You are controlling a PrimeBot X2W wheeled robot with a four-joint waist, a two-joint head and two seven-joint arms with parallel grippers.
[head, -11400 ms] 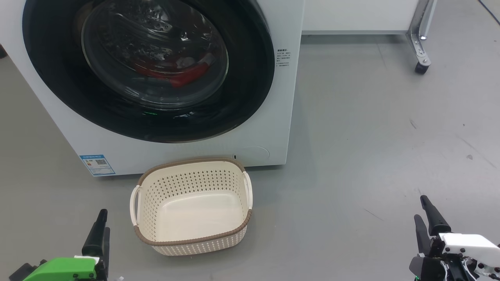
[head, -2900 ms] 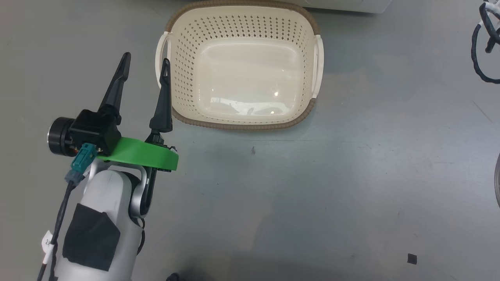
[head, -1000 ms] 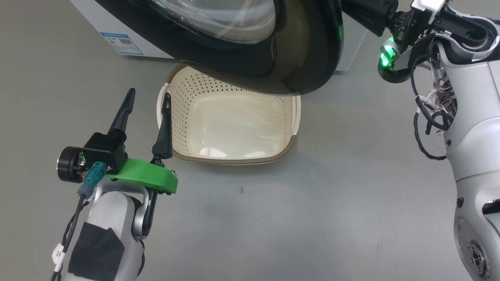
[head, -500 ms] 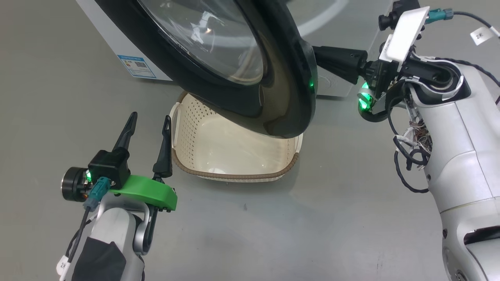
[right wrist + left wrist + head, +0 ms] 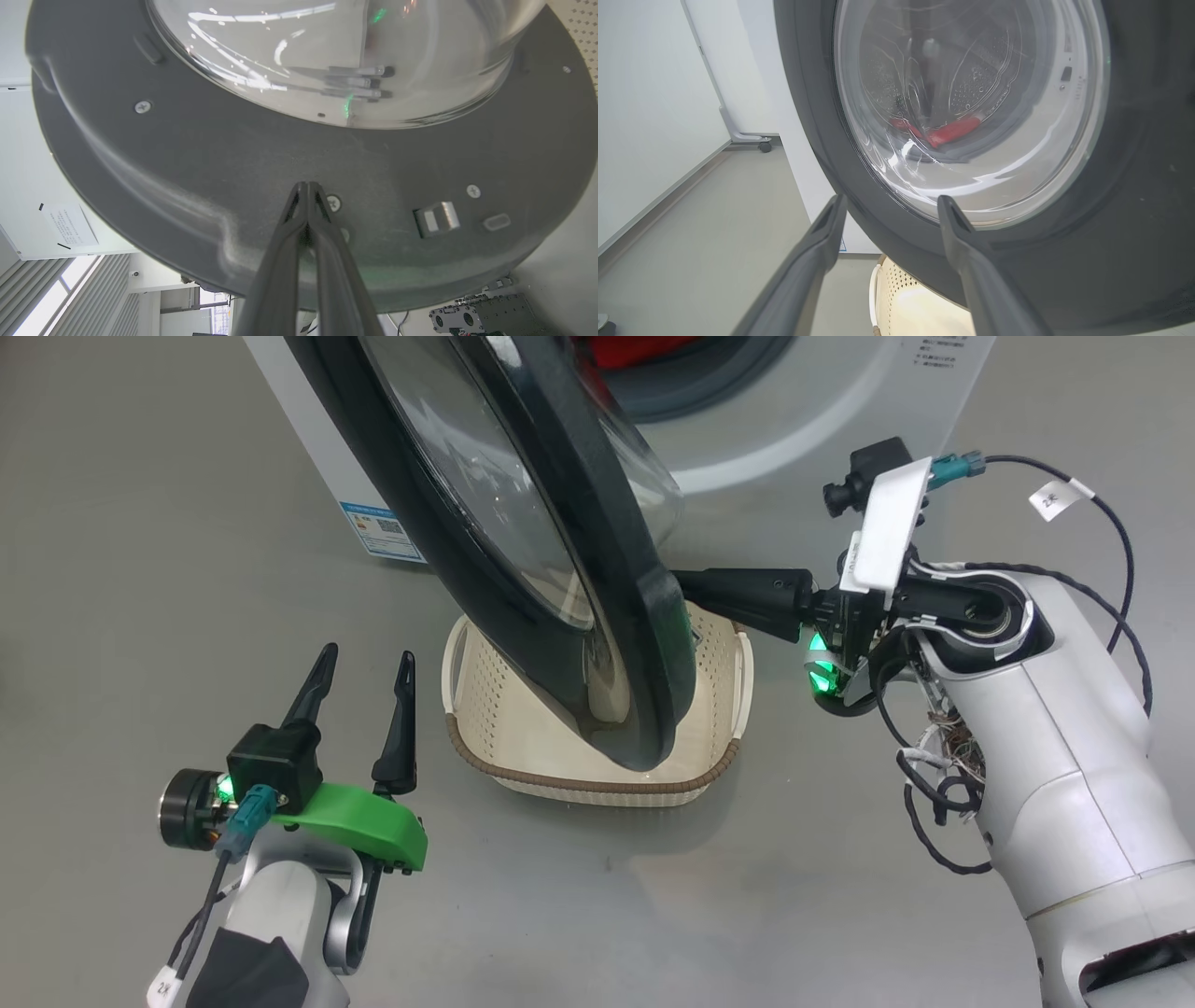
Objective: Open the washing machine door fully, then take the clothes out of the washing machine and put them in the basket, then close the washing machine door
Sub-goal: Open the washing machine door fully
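While the right wrist view shows the right gripper (image 5: 308,185) pinched together at the washing machine door's (image 5: 210,154) matte, screw-studded back, the left gripper (image 5: 366,656) gapes empty.

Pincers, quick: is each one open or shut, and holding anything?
Left pincer: open, holding nothing.
Right pincer: shut, holding nothing, tips against the inner face of the washing machine door.

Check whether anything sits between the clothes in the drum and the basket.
Yes. The half-open washing machine door hangs over the basket, its black rim covering much of the opening in the head view. The clothes lie inside the washing machine behind it. The shut right pincer sits at its inner face.
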